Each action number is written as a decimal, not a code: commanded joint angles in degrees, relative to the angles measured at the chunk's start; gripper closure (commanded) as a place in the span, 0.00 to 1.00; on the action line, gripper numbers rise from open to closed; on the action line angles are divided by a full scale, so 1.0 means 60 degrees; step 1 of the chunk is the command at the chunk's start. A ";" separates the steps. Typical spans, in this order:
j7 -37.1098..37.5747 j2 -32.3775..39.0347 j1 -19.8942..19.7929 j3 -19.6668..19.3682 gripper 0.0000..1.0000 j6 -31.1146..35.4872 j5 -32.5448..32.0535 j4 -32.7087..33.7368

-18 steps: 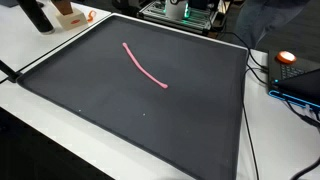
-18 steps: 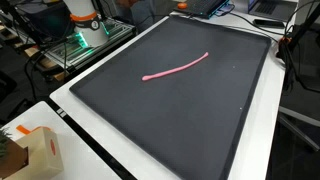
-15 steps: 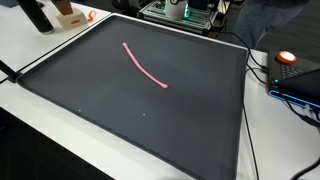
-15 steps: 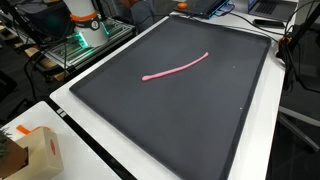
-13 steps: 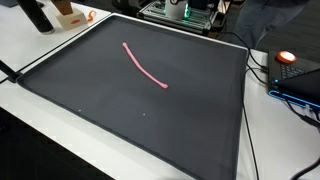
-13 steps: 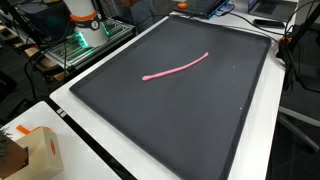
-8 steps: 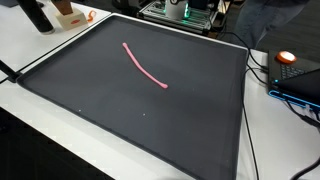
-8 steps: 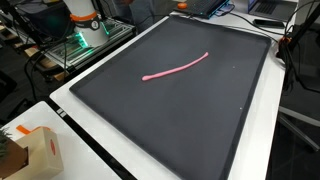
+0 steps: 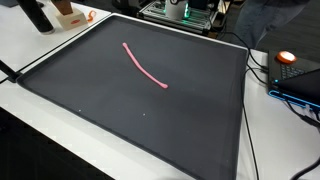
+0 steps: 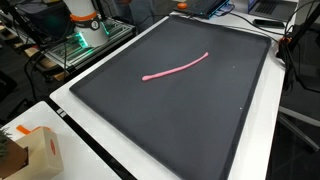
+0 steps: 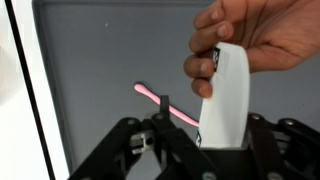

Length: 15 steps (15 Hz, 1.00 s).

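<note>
White tab (image 11: pixel 226 100), perhaps plastic, in a hand (image 11: pixel 262 35) between parted jaws.

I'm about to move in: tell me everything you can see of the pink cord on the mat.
The pink cord is a thin, flexible-looking strand lying flat in a gentle curve near the middle of the black mat. Only the mat touches it. In the wrist view a white strip hides one end.
</note>
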 commanded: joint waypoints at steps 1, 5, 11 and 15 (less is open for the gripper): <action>0.0012 -0.0002 -0.0005 0.0027 0.73 0.0011 -0.0153 -0.0003; -0.0026 -0.0006 0.0005 0.0028 1.00 0.0000 -0.0188 -0.0006; -0.0004 0.0005 0.0026 -0.0007 0.96 -0.0024 -0.0100 0.0020; -0.0005 0.0005 0.0026 -0.0005 0.96 -0.0024 -0.0103 0.0020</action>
